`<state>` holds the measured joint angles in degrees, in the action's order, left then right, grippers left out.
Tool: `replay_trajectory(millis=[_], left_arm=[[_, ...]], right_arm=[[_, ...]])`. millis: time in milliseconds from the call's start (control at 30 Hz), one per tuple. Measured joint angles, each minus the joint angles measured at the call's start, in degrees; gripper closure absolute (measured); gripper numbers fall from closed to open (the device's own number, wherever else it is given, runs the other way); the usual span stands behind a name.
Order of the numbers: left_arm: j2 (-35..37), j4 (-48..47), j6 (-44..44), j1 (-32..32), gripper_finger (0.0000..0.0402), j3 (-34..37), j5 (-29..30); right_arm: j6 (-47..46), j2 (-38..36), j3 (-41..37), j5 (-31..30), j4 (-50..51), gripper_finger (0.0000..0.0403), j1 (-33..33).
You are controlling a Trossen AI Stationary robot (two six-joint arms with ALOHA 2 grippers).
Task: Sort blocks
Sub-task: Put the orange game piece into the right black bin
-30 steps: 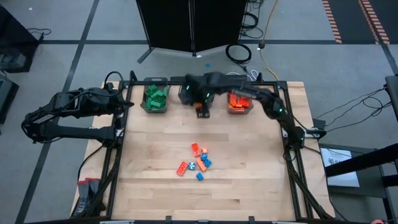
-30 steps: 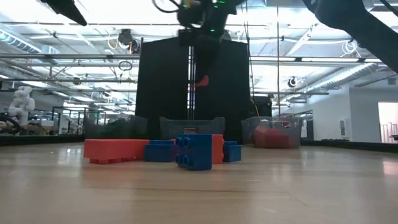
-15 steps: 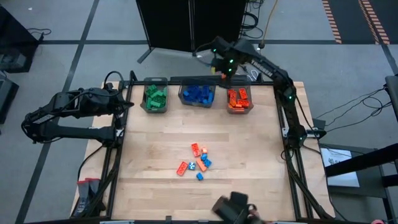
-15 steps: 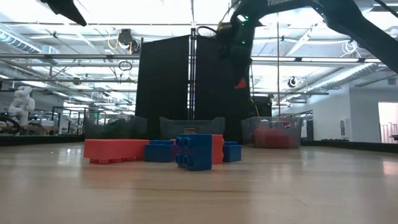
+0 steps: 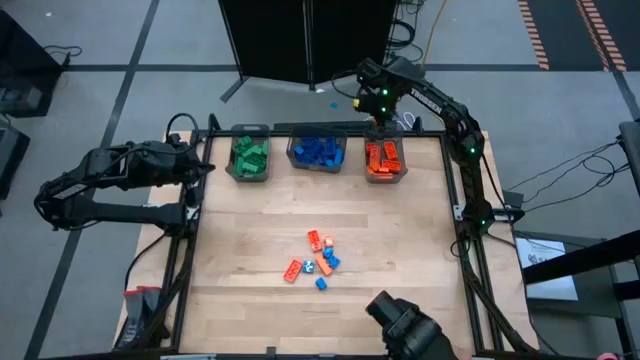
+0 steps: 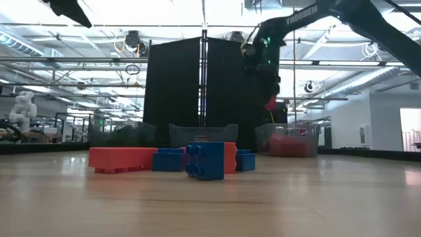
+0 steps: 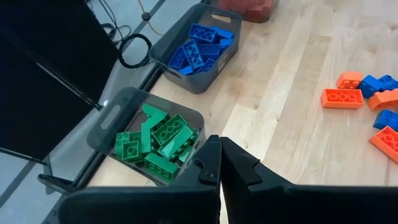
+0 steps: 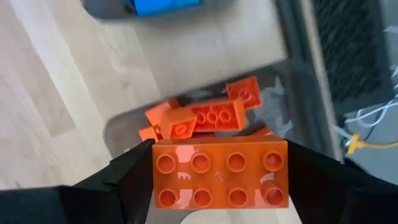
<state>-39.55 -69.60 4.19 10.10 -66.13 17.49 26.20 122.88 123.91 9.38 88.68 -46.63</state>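
From above, the right gripper is seen over the far rim of the orange bin; unsorted blocks lie well nearer, mid-table. At the right wrist, an orange block is clamped between the fingers above that bin; release is judged next. The left gripper, fingers closed and empty, is parked beside the green bin.

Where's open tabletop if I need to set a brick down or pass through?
Bare wood lies between the three bins and the loose brick cluster, and along both table sides. It is crowded at that cluster and over the orange bin, where the right gripper holds an orange brick.
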Motion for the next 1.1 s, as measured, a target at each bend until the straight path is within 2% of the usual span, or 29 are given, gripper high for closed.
replay_trajectory(millis=[100,200,367,533,767,967,1100], left_arm=[[0.0,0.0,0.0,0.0,0.0402,0.0,0.5],[0.0,0.0,0.0,0.0,0.0402,0.0,1.8],[0.0,0.2,0.0,0.0,0.0402,0.0,4.9],[0.0,0.2,0.0,0.0,0.0402,0.0,7.0],[0.0,0.2,0.0,0.0,0.0402,0.0,7.4],[0.0,0.2,0.0,0.0,0.0402,0.0,7.4],[0.0,0.2,0.0,0.0,0.0402,0.0,7.4]], right_arm=[[0.7,-3.0,-9.6,-0.1,-4.9,0.0121,-0.4],[0.9,-9.8,-22.4,-0.7,-13.3,0.0121,-0.5],[0.5,-22.1,-44.1,-6.6,-33.9,0.0121,-0.7],[0.3,-27.9,-56.9,-6.6,-49.4,0.0121,-0.4],[-1.5,-26.8,-63.9,-6.8,-54.8,0.0116,-0.2],[-4.1,-26.6,-64.0,-9.1,-54.8,0.0026,-0.1],[-5.2,-26.6,-60.5,-9.4,-52.1,0.0014,-0.1]])
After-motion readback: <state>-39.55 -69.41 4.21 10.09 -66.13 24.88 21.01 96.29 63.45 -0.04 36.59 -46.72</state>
